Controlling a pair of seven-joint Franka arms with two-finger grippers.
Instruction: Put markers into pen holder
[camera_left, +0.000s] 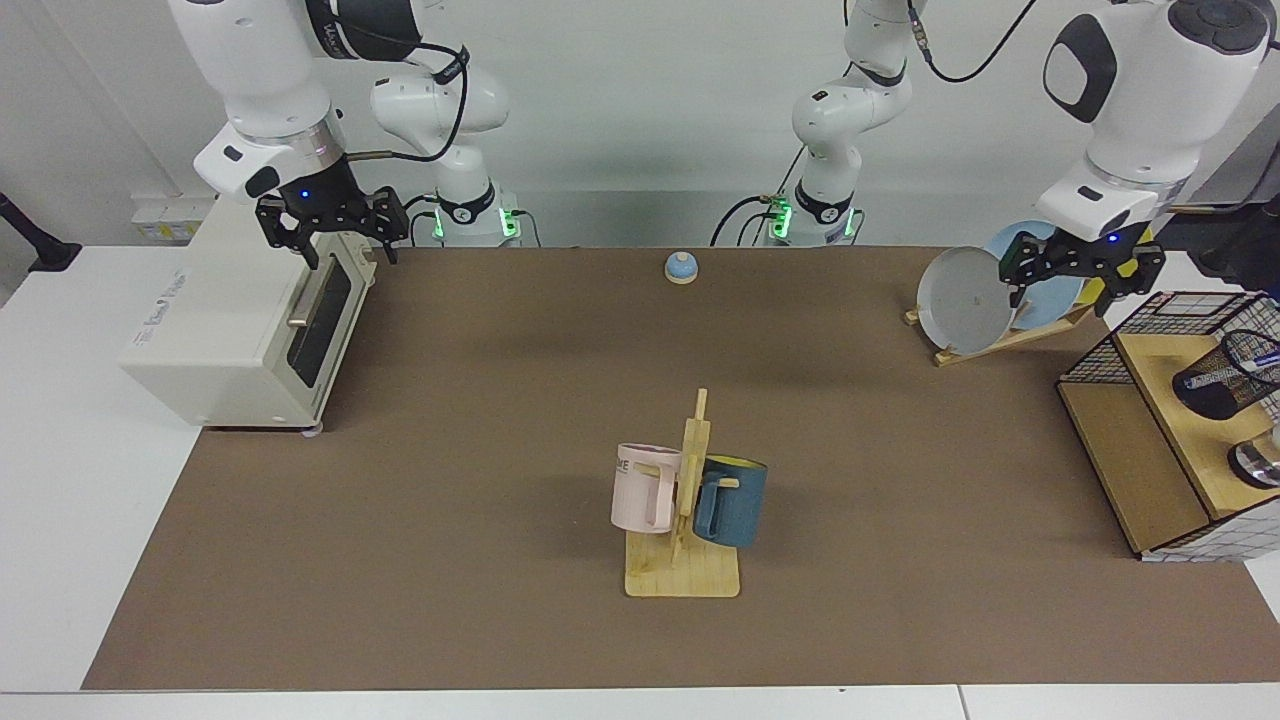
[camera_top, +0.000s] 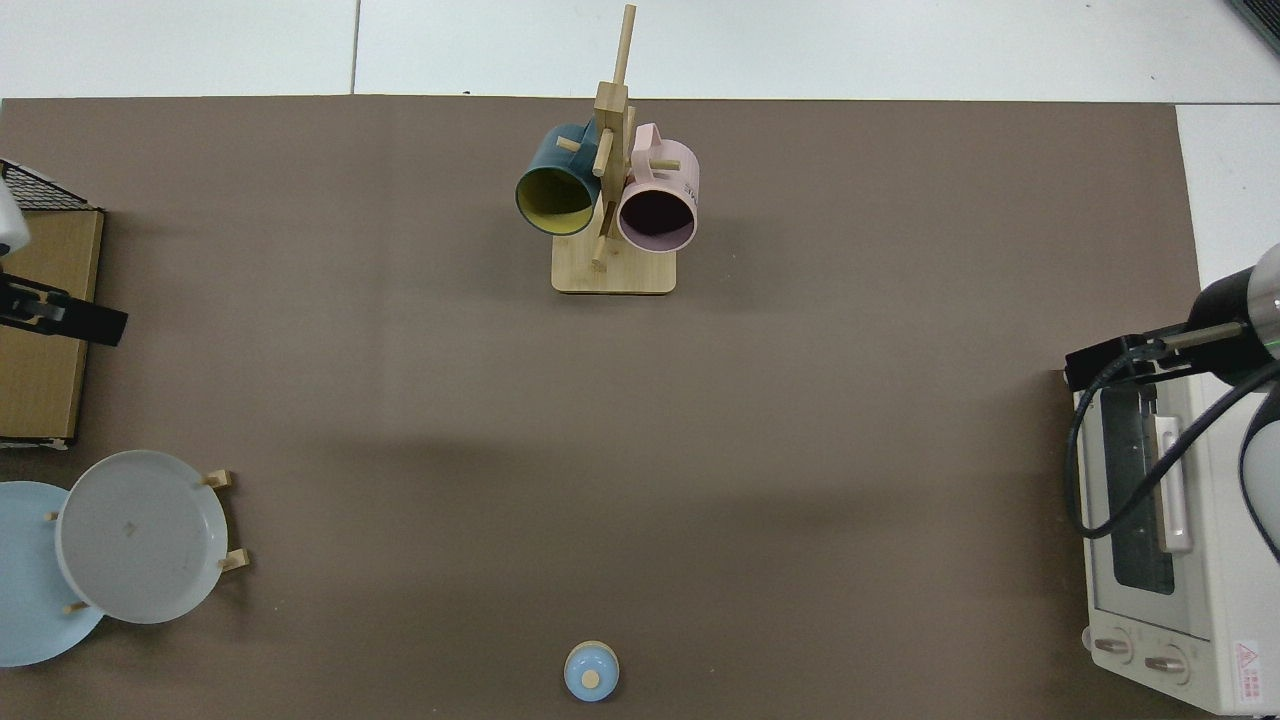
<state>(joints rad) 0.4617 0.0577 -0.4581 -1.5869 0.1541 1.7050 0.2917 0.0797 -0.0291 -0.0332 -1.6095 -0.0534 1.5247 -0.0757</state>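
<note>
The pen holder (camera_left: 1222, 381), a black wire-mesh cup, lies tilted on the wooden shelf (camera_left: 1190, 420) at the far right of the facing view. A marker (camera_left: 1263, 353) with a blue end pokes out of its mouth. My left gripper (camera_left: 1072, 284) hangs open and empty in front of the plate rack, still near the holder at the table's edge. The left arm's hand (camera_top: 75, 322) shows at the top view's left edge. Above the toaster's front edge, my right gripper (camera_left: 345, 250) waits open, holding nothing.
A white toaster oven (camera_left: 245, 320) stands by the right arm. Grey (camera_left: 962, 300) and blue plates lean in a rack. A mug tree (camera_left: 685, 500) with pink and blue mugs is mid-table, a blue bell (camera_left: 681, 267) behind it. A shiny metal object (camera_left: 1258, 463) sits beside the holder.
</note>
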